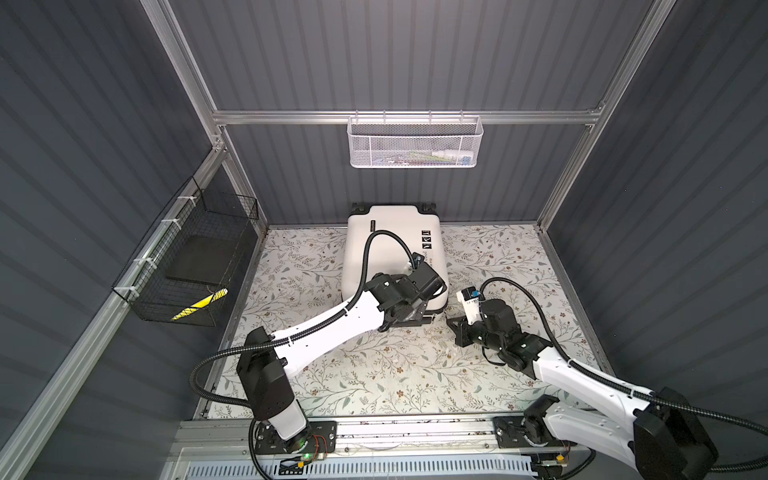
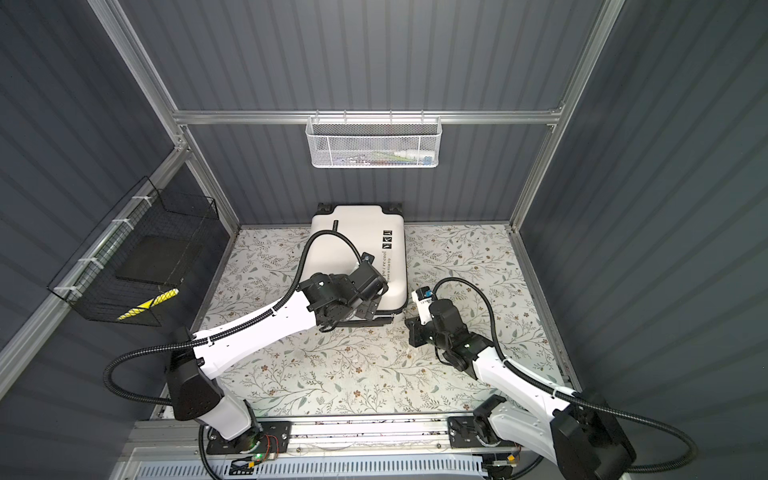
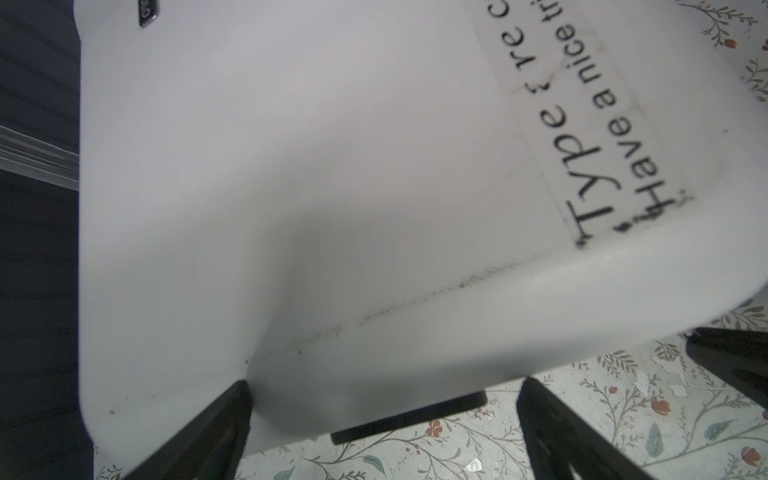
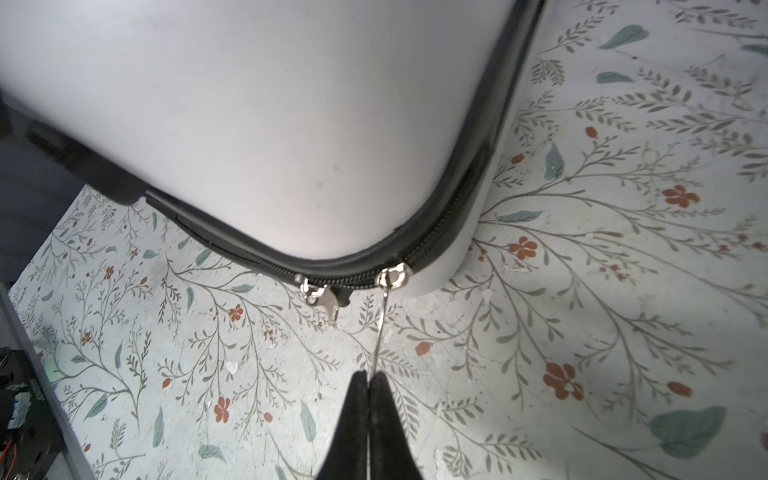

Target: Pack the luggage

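Right gripper (image 4: 368,380) clamped on zipper pull (image 4: 381,324), luggage (image 4: 249,104) near-right corner just beyond it; left gripper (image 3: 384,395) spread wide.

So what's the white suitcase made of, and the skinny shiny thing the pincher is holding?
The luggage looks like hard plastic, smooth matte white, judging by its rounded moulded corner. The zipper pull looks like metal, thin, silvery and shiny, catching the light. The right gripper is shut on it.
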Robot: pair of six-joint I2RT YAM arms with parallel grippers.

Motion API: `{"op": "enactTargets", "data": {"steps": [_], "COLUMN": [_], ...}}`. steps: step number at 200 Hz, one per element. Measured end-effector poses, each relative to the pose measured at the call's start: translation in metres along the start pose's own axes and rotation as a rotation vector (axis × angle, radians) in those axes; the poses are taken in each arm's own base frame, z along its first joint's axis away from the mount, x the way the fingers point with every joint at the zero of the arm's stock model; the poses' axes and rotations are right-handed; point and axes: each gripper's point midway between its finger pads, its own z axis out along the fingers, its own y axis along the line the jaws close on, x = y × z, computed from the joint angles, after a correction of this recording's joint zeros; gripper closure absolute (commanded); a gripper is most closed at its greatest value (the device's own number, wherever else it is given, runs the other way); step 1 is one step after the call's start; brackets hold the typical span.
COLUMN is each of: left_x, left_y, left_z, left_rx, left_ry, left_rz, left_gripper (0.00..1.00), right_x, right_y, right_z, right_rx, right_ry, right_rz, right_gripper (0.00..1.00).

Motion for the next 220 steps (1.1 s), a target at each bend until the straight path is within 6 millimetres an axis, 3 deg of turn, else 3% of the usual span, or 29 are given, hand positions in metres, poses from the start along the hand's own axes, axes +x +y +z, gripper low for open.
{"op": "enactTargets", "data": {"steps": [58,95,110,132,166,189,220], "left_x": [-0.004,-0.025,-0.037,-0.047,-0.038,-0.028,-0.019], "left_y": [-0.004,0.002,0.024,0.076,0.143,0.166,0.172], "left_z": [-0.001,0.000,0.004,0.018,0.036,0.042,0.054], "left_rx": [0.016,0.100,0.117,0.067,0.011,0.012,0.060], "left_ry": [-0.010,-0.038,-0.052,-0.059,-0.038,-0.025,-0.019], "left_rz": [-0.008,-0.110,-0.189,-0.306,-0.445,-0.499,-0.537], "left_gripper": [0.00,0.00,0.00,0.00,0.00,0.00,0.00], "right_x": [0.006,0.006,0.006,0.006,0.006,0.006,0.006], "right_y": [0.004,0.005,0.005,0.005,0.005,0.005,0.005], "right_z": [0.008,0.009,0.009,0.009,0.009,0.009,0.009], "right_rx": [-0.016,-0.018,-0.018,-0.020,-0.020,-0.020,-0.020], "right_ry": [0.009,0.005,0.004,0.003,0.003,0.003,0.003], "right_rz": [0.029,0.039,0.042,0.042,0.042,0.041,0.041], "right_gripper": [1.00,1.00,1.00,1.00,1.00,1.00,1.00]}}
